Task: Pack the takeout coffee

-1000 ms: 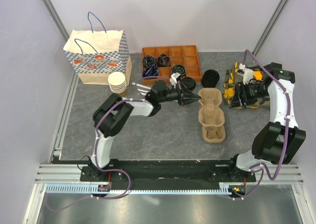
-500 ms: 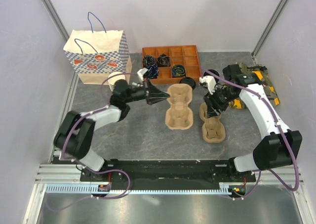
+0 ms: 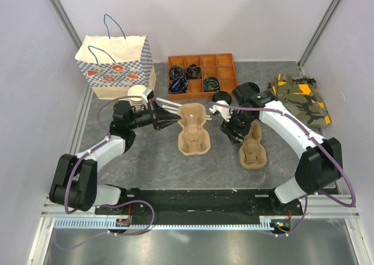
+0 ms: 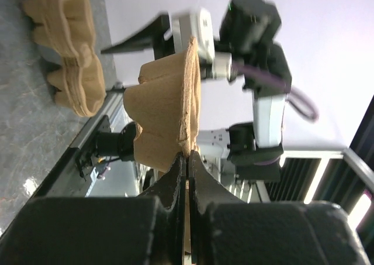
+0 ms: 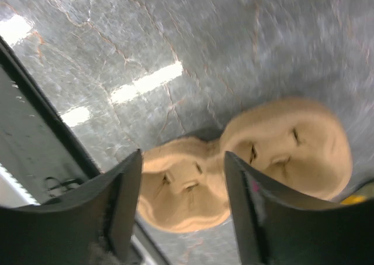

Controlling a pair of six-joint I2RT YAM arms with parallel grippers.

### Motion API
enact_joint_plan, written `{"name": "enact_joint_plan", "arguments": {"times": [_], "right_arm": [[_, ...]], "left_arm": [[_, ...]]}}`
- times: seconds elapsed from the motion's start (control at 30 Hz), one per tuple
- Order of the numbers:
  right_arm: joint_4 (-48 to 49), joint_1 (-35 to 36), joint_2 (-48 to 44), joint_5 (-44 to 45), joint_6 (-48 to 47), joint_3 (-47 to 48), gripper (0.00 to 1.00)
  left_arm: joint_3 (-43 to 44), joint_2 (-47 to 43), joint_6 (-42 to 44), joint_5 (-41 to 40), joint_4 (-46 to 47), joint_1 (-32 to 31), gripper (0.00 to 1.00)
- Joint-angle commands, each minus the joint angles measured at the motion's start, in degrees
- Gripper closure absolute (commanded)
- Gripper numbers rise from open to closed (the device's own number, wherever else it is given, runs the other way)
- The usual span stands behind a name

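- The takeout coffee I cannot pick out for sure. The likeliest sign is a round black top [image 3: 222,96] on the table just in front of the orange tray [image 3: 203,60]. No tan cup wall shows beneath it.
- That black top lies beyond my right gripper [image 3: 232,129], close beside my right forearm. It is well apart from my left gripper [image 3: 175,120], past the carrier.
- My left fingers [image 4: 175,171] are pressed together on the rim of a pulp cup carrier [image 3: 193,128], pinching it.
- My right fingers [image 5: 125,206] stand spread, holding nothing, above a second carrier [image 3: 252,147] lying on the grey table [image 3: 146,159].
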Motion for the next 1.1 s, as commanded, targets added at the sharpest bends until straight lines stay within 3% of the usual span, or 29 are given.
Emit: {"name": "enact_joint_plan", "arguments": {"times": [0.0,0.33,0.57,0.83,1.07], "right_arm": [[4.45,4.36,3.3,7.87,-3.78,0.29,0.32],[11.04,6.22,12.18,15.78,-10.9,-1.89,0.26],[9.99,3.67,8.67,18.08,-13.98,-9.36,0.25],[9.9,-4.67,-2.92,22.21,-23.64,-24.13,0.25],[12.18,-17.66,-8.3,27.31,-42.77,-31.87,0.25]], "left_arm": [[-0.49,-2.61,2.27,0.23,-1.39,4.47,0.98],[1.36,-2.7,1.39,-0.04,-1.13,13.35,0.98],[0.57,-2.71,1.56,-0.39,-1.3,13.79,0.98],[1.01,-1.21,1.83,-0.3,-1.3,13.97,0.98],[0.48,-0.59,2.97,0.05,-1.48,13.97,0.98]]}}
